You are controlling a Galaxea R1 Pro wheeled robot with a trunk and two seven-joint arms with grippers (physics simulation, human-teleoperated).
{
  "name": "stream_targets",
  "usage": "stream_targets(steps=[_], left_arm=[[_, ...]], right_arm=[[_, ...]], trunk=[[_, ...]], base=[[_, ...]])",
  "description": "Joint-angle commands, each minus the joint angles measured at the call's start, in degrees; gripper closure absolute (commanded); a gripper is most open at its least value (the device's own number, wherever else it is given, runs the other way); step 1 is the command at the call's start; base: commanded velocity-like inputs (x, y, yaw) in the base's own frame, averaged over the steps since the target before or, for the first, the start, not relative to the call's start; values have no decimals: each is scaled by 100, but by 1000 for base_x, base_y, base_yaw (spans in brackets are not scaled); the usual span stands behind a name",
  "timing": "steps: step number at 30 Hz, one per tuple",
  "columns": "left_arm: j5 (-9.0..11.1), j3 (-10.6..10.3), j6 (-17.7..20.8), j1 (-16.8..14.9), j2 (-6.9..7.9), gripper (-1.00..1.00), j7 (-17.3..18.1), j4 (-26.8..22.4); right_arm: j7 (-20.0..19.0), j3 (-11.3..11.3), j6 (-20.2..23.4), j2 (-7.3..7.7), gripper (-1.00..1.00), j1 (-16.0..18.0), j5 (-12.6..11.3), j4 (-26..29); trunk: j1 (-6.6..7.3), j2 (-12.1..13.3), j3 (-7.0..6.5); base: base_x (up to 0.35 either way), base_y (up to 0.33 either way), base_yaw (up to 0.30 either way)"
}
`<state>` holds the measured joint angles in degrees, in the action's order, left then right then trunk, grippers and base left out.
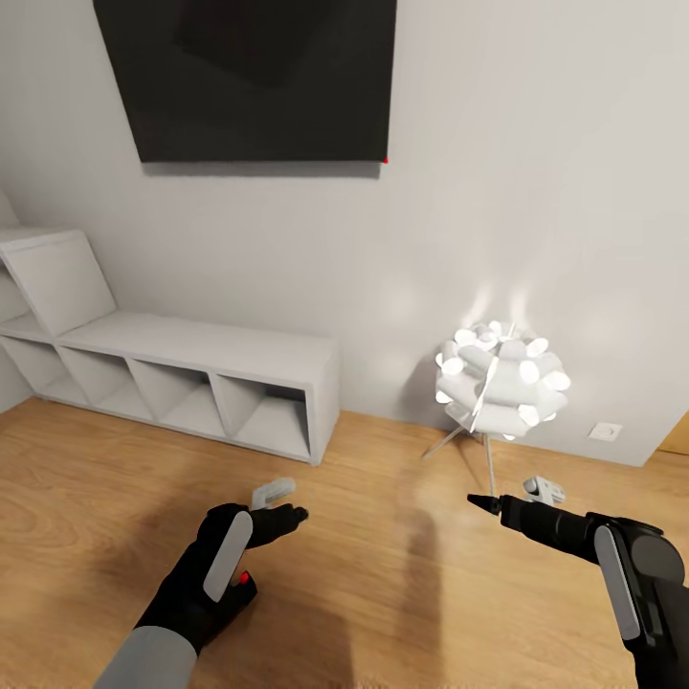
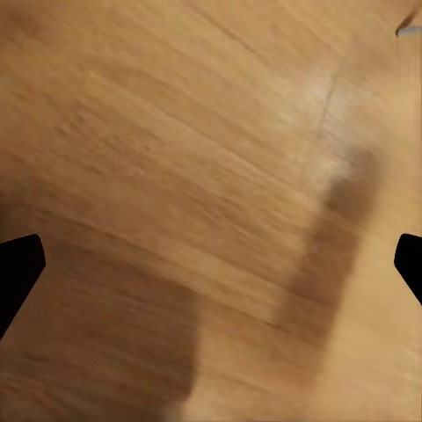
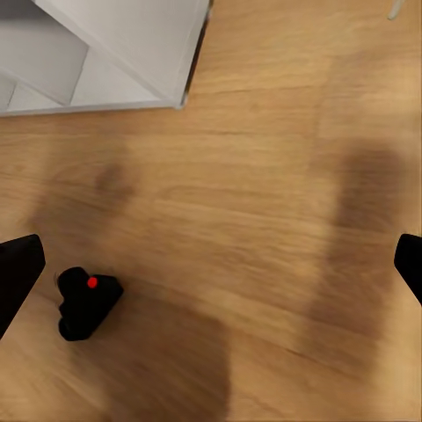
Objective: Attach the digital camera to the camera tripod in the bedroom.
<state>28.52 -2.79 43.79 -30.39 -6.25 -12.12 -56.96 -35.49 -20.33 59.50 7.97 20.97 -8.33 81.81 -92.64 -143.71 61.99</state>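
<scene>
Your left gripper (image 2: 211, 264) and right gripper (image 3: 211, 264) both hang with fingers spread wide over the wood floor (image 1: 383, 593). The camera (image 3: 86, 301) tripod stands on the planks at the right wrist view's lower left, untouched.

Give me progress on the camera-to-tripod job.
Done: nothing visible. In hand: nothing; the camera tripod stands on the wood floor, and the right pincer above it is open, as is the left pincer. Left: find the digital camera, grasp it, attach.
</scene>
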Motion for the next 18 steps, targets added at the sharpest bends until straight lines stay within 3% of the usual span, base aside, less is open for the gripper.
stream_targets(steps=[1,18], left_arm=[[62,-7,15,-2,1,-100,-54,-7],[61,-4,15,-2,1,-100,-80,-8]], right_arm=[[7,-6,42,1,-100,4,-37,2],[13,2,35,-6,-100,4,-13,5]], trunk=[[-1,-4,28],[-45,-27,405]], base=[[0,0,0],[0,0,0]])
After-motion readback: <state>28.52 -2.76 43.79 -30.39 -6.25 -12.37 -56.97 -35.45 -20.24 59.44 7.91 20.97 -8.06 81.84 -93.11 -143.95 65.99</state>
